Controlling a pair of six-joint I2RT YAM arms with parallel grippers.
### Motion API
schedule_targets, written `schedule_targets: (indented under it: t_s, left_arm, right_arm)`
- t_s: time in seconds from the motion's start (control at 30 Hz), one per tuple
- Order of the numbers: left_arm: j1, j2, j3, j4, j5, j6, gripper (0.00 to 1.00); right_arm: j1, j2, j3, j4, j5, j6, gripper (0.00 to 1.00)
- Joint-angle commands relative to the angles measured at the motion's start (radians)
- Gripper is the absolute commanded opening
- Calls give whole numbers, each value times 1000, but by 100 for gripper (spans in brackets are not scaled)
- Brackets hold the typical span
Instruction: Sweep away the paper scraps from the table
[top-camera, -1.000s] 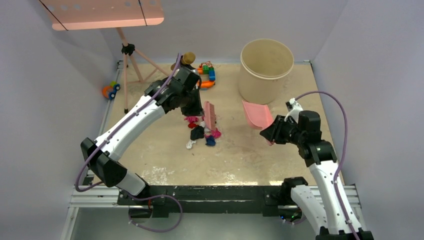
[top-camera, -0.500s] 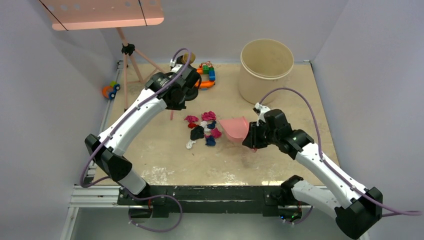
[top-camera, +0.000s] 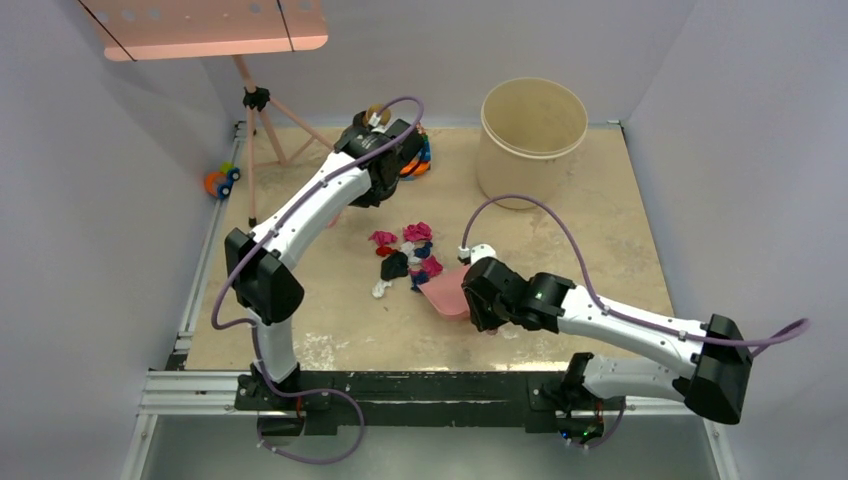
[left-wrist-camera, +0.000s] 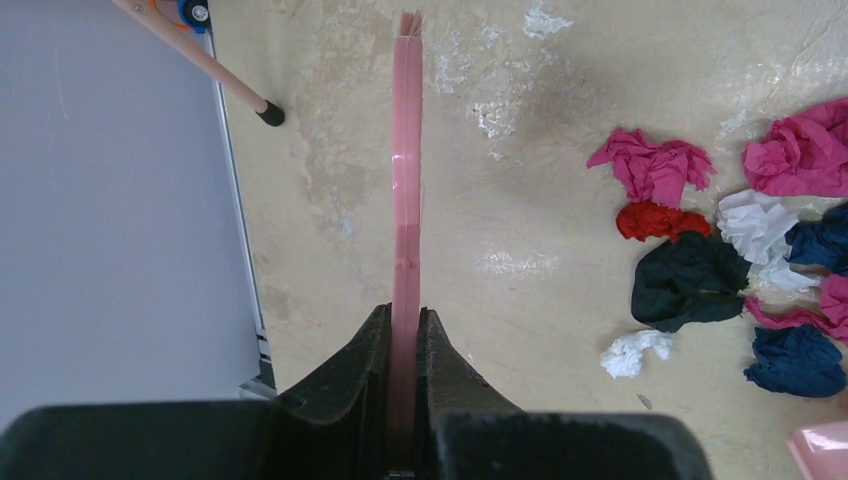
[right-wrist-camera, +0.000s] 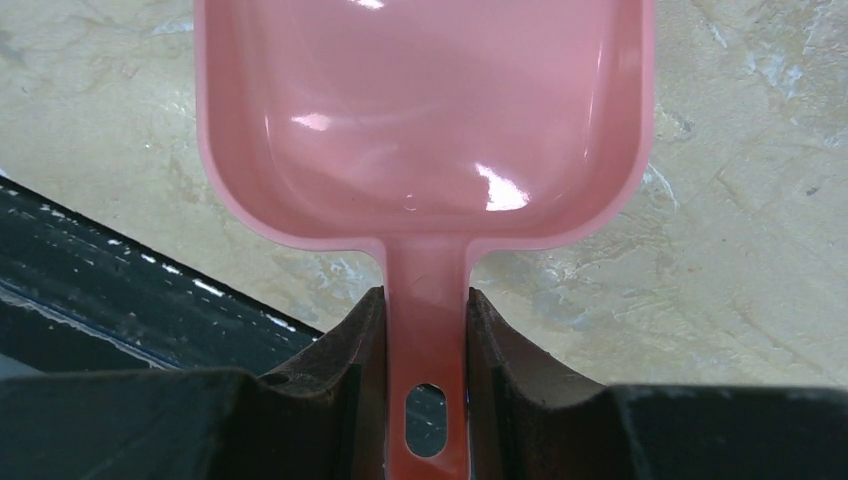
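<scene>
The paper scraps (top-camera: 407, 256) lie in a loose pile of pink, red, navy and white wads mid-table; they also show at the right of the left wrist view (left-wrist-camera: 690, 280). My left gripper (left-wrist-camera: 403, 318) is shut on the pink brush (left-wrist-camera: 406, 180), seen edge-on, held to the left of and behind the pile; in the top view this gripper (top-camera: 362, 195) is near the toy blocks. My right gripper (right-wrist-camera: 425, 300) is shut on the handle of the pink dustpan (right-wrist-camera: 420, 110). The dustpan (top-camera: 445, 291) sits just to the near right of the pile, its pan empty.
A beige bucket (top-camera: 532, 140) stands at the back right. Plastic toy blocks with an orange ring (top-camera: 418, 152) sit at the back centre. A pink tripod (top-camera: 258, 100) stands at the back left, one foot (left-wrist-camera: 268, 115) on the beige table (top-camera: 600, 230). A black rail (top-camera: 420, 385) runs along the front edge.
My right arm swung the dustpan from the right side leftward and nearer, down beside the pile. My left arm carried the brush away from the pile, to the left and back.
</scene>
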Motion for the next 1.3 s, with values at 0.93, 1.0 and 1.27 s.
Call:
schedule_targets:
  t_s: [0.93, 1.0, 1.27]
  left_arm:
    - [1, 213, 208, 32, 250, 356, 0]
    - [1, 239, 226, 16, 242, 367, 0]
    - [-7, 318, 279, 10, 323, 463, 0]
  right_arm:
    - [76, 322, 174, 23, -27, -201, 0]
    - [48, 314, 177, 24, -48, -222, 0]
    - [-2, 350, 217, 6, -83, -316, 0]
